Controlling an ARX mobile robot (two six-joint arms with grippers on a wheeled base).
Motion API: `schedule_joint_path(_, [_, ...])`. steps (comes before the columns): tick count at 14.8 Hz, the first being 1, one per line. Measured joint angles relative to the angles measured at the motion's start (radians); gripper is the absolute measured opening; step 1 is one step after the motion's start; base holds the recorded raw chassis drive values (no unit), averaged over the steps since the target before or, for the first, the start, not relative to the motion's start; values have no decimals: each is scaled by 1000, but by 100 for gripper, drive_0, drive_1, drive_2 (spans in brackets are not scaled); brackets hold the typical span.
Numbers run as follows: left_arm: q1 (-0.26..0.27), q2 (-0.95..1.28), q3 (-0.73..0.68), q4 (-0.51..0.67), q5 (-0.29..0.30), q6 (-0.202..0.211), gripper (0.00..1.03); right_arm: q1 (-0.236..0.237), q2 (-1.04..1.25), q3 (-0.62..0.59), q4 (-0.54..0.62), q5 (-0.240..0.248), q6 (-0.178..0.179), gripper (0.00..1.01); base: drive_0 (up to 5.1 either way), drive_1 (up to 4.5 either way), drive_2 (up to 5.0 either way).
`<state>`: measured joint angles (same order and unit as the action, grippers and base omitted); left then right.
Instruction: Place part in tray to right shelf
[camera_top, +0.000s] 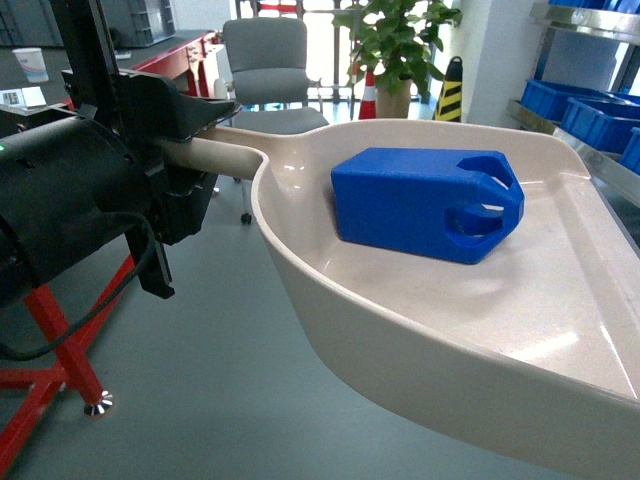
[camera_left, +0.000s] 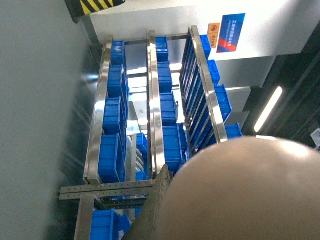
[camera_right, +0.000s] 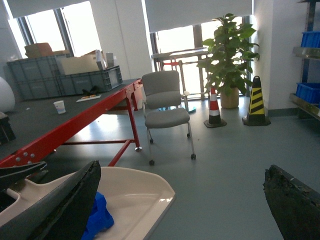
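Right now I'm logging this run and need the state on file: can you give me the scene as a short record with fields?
part: blue block lying on its side inside the tray
tray: cream scoop held off the floor, handle toward the left arm
left gripper: at the tray handle; jaws hidden
right gripper: open, holding nothing
right shelf: steel rack at right, blue crates on it

Industrial workshop or logistics lab. Steel racks (camera_left: 150, 110) are holding blue crates (camera_left: 112, 150), and a red-framed surface (camera_right: 75, 117) is carrying grey crates (camera_right: 60, 80). Traffic cones (camera_right: 214, 107), an office chair (camera_right: 165, 110) and a potted plant (camera_right: 230, 50) are standing on the grey floor (camera_right: 225, 160).
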<state>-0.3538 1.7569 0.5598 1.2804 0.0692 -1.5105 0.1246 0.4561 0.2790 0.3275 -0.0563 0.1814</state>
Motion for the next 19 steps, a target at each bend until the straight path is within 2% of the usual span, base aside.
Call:
schedule_joint_path(8, [0, 1, 3, -3, -2, 0, 12, 0, 2, 0, -1, 0, 0, 98, 11, 444, -422])
schedule_joint_path(19, [1, 2, 0, -1, -4, 0, 12, 0, 5, -1, -1, 0, 0, 98, -137, -137, -137])
